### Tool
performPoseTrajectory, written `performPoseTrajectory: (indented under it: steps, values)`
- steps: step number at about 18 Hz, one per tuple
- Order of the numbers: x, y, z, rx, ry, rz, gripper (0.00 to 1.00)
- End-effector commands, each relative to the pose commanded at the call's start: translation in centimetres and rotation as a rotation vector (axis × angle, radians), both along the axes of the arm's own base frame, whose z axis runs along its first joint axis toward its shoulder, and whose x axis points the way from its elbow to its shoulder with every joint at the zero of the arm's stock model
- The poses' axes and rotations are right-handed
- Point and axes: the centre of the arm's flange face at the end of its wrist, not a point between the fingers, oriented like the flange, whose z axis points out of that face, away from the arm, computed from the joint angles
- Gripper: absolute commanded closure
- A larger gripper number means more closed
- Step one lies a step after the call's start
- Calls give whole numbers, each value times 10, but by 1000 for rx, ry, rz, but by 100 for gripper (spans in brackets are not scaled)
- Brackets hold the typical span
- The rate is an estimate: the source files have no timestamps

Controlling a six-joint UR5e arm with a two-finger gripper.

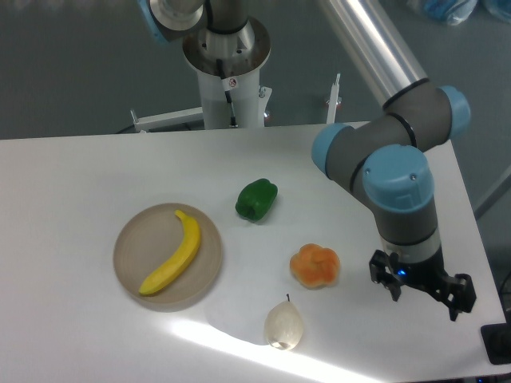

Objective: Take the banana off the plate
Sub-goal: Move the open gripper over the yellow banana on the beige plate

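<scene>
The banana [174, 254] is bright yellow and curved, and lies diagonally on the round beige plate [132, 239] at the left of the white table. Its dark stem tip points up and to the back. My gripper [423, 289] hangs at the right front of the table, far to the right of the plate and just right of an orange fruit. Its two black fingers [386, 278] stand apart with nothing between them, so it is open and empty.
A green pepper [256, 199] sits right of the plate towards the back. An orange, lobed fruit [315, 266] lies between plate and gripper. A pale pear [283, 324] stands near the front edge. The arm's base [227, 72] is at the back centre.
</scene>
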Motion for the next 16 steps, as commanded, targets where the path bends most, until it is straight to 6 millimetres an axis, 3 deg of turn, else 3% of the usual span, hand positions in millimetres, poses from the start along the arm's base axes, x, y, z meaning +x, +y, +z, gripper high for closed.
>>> performPoseTrajectory:
  steps: [4,6,9,11,16]
  values:
    - [36,-33,20,17,-145,77,0]
    - [58,-45,18,22,-194,94,0]
    - [84,-48,6,60,-273,160,0]
    - [114,-41,-2,70,-317,196,0]
    - [204,-33,-58,81,-354,204,0]
